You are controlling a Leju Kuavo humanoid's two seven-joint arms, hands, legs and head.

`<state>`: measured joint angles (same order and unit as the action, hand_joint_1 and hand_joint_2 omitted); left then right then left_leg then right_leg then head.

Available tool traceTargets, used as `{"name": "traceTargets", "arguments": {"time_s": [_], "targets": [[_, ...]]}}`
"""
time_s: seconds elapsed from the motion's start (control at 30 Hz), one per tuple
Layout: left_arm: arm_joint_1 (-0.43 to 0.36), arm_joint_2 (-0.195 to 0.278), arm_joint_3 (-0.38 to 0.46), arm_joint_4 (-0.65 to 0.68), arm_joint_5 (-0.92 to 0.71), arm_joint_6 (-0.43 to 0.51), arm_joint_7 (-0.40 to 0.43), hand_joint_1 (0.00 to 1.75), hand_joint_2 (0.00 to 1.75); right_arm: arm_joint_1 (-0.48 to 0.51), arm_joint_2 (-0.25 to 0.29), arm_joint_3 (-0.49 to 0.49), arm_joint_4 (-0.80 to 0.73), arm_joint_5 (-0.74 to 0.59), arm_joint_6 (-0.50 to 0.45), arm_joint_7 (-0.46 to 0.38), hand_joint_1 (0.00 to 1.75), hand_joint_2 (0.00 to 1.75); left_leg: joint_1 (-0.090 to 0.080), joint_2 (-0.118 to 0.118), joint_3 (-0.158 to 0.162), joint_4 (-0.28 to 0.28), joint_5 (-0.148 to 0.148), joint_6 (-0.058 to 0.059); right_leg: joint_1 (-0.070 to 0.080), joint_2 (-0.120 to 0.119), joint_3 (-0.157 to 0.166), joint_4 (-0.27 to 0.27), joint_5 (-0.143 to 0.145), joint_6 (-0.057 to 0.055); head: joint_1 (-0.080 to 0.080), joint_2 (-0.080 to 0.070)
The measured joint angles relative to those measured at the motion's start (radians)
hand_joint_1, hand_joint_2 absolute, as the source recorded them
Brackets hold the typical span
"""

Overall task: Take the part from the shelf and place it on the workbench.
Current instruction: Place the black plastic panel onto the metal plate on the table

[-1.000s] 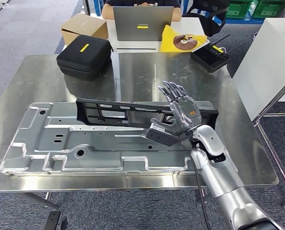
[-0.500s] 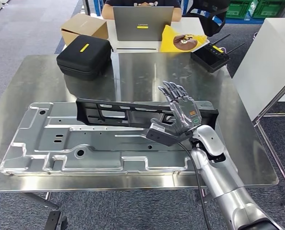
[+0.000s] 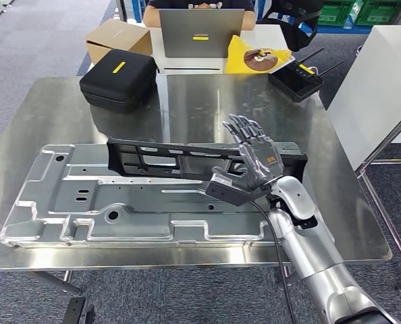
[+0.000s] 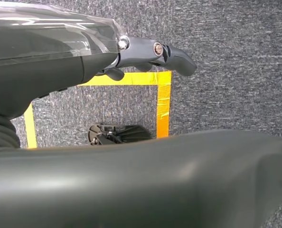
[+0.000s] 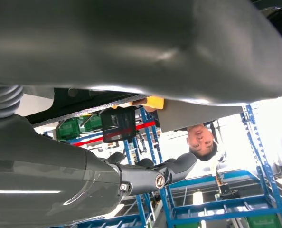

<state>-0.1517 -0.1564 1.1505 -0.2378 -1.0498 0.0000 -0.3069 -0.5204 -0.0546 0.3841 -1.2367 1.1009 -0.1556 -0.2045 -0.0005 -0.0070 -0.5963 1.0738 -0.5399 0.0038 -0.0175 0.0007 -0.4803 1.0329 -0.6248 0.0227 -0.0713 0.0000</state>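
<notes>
Right arm (image 3: 310,250) enters from lower right, silver, forearm angled up and left, black cable running along it. Right hand (image 3: 249,162) open: fingers (image 3: 242,128) spread and pointing up and away, thumb (image 3: 224,189) stuck out to the left, nothing held. Left hand (image 4: 146,52) hangs low, thumb extended, other fingers stretched out.

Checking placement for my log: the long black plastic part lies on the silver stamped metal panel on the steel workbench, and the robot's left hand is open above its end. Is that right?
Not quite: it is the right hand, as the head view shows. The rest holds: the long black plastic part lies on the silver stamped metal panel on the steel workbench.
</notes>
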Motion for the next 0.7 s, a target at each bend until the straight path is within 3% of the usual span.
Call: {"name": "traceTargets", "arguments": {"time_s": [0.7], "targets": [[0.000, 0.000, 0.000, 0.000, 0.000, 0.000, 0.000, 0.00, 0.00, 0.000, 0.000, 0.000, 0.001, 0.000, 0.000, 0.000, 0.00, 0.00, 0.000, 0.000, 0.000, 0.000, 0.000, 0.000, 0.000, 0.000, 0.000, 0.000, 0.000, 0.000, 0.000, 0.000]]}}
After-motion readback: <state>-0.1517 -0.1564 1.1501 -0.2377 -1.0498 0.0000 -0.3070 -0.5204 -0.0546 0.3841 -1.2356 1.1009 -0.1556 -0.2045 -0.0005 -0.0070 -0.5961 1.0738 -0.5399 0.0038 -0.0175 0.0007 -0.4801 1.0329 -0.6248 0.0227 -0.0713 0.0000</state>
